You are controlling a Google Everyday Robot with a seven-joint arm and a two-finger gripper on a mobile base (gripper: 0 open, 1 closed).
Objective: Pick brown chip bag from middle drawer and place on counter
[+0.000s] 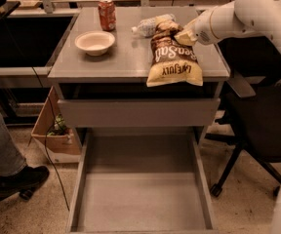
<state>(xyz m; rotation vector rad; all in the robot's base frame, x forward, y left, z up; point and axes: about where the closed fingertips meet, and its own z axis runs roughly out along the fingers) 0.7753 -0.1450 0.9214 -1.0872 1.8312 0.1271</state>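
The gripper [183, 34] touches brown chip bag [173, 57] lying at counter's [111, 62] front edge

Single view on record. The camera sits in front of the cabinet and above it, facing forward and steeply downward. The table [126, 62] occupies the upper half of the frame and is seen whole, from front edge to back edge. The open middle drawer [140, 199] lies nearest the lens, its front end cut off by the lower border. Range is close: the cabinet spans most of the frame's width. The claw [183, 35] enters from the upper right, over the table's right rear part.
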